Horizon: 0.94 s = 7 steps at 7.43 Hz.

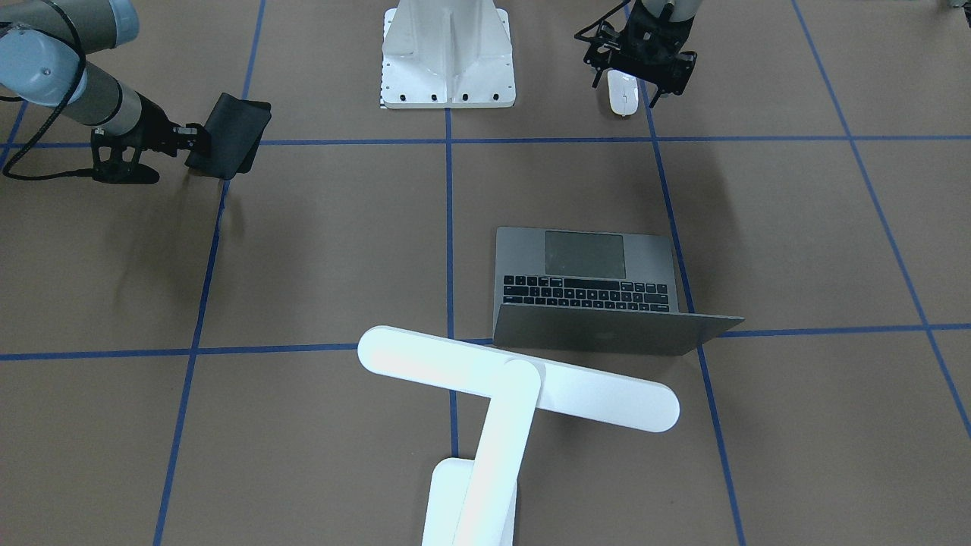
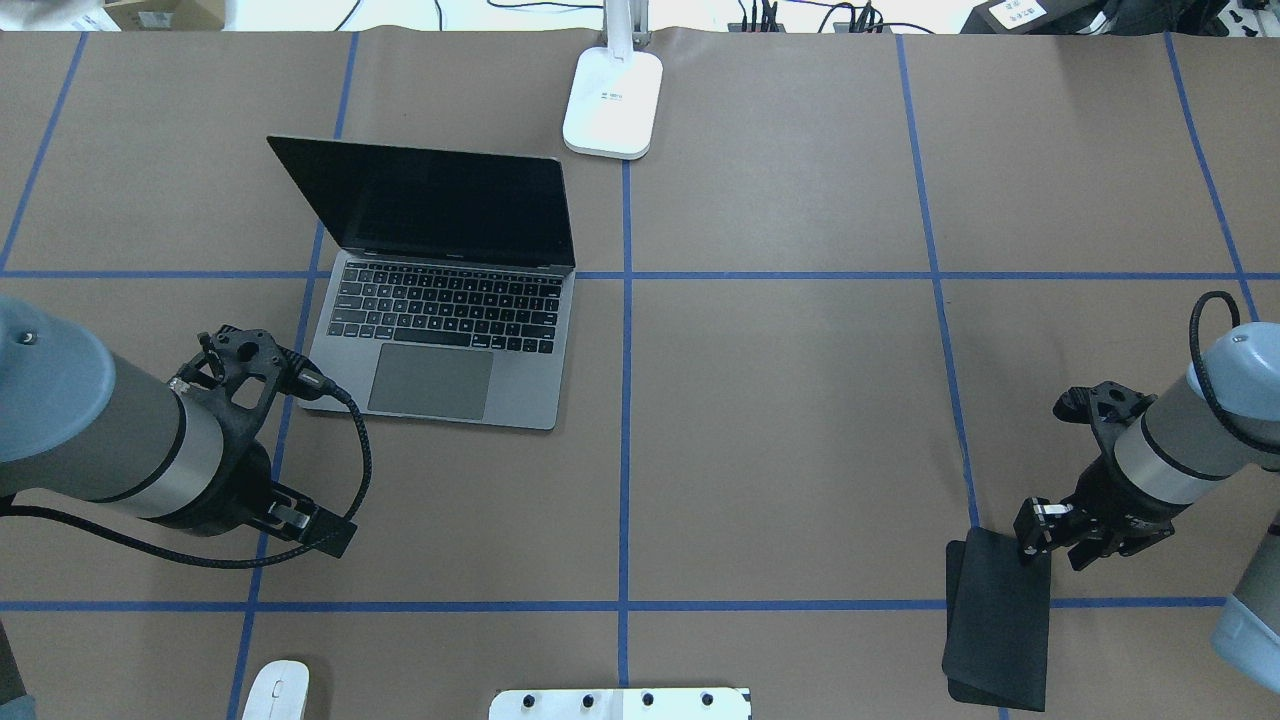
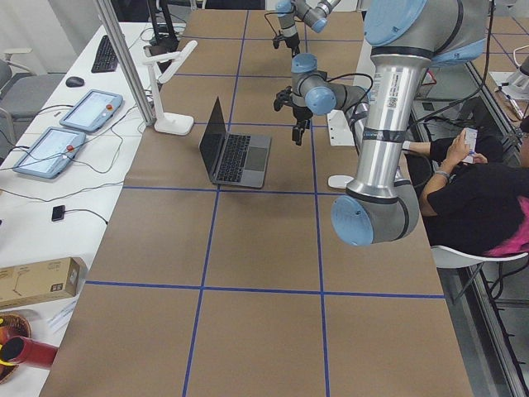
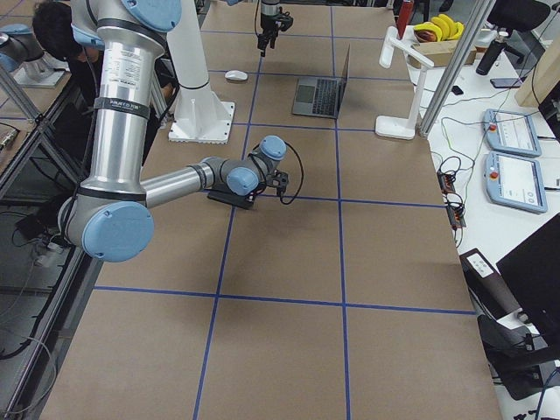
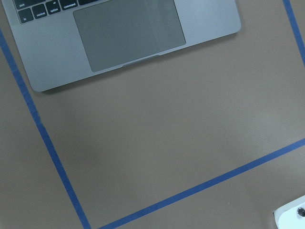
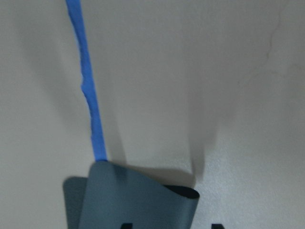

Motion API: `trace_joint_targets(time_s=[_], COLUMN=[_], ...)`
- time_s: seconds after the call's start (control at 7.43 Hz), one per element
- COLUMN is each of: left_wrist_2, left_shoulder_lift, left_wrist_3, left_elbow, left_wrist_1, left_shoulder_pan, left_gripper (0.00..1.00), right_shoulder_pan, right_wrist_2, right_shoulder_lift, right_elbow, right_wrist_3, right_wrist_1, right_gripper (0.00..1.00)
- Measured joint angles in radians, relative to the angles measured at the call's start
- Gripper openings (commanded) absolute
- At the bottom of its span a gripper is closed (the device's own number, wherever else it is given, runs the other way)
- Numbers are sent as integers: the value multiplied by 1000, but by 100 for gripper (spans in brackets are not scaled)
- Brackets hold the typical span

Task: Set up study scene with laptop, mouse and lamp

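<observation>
The grey laptop [image 2: 450,310] lies open left of the table's middle, its trackpad [image 5: 128,38] towards the robot. The white lamp [image 1: 516,379] stands at the far edge, base [image 2: 612,100] on a blue line. The white mouse [image 1: 623,97] rests at the near left edge [image 2: 275,692]. My left gripper [image 1: 641,76] hangs above the mouse, apart from it, and looks open and empty. My right gripper [image 2: 1040,535] is part open at the edge of a flat black pad [image 2: 1000,630], which lies curled by the fingers [image 6: 138,200].
A white bolted pedestal [image 1: 447,61] stands at the robot's side of the table, mid-width. Blue tape lines [image 2: 625,400] cross the brown table cover. In the exterior left view a seated person [image 3: 471,182] is beside the table.
</observation>
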Motion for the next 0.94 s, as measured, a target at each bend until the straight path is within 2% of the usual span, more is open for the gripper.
trace_joint_targets(time_s=[0.94], left_wrist_2=[23], left_shoulder_lift=[1], left_wrist_3=[2], left_elbow=[1], left_wrist_1=[1], left_shoulder_pan=[0], left_gripper=[99], right_shoulder_pan=[0], right_wrist_2=[19], right_shoulder_lift=[16], right_elbow=[-40], right_wrist_3=[-4], right_wrist_1=[4], right_gripper=[70])
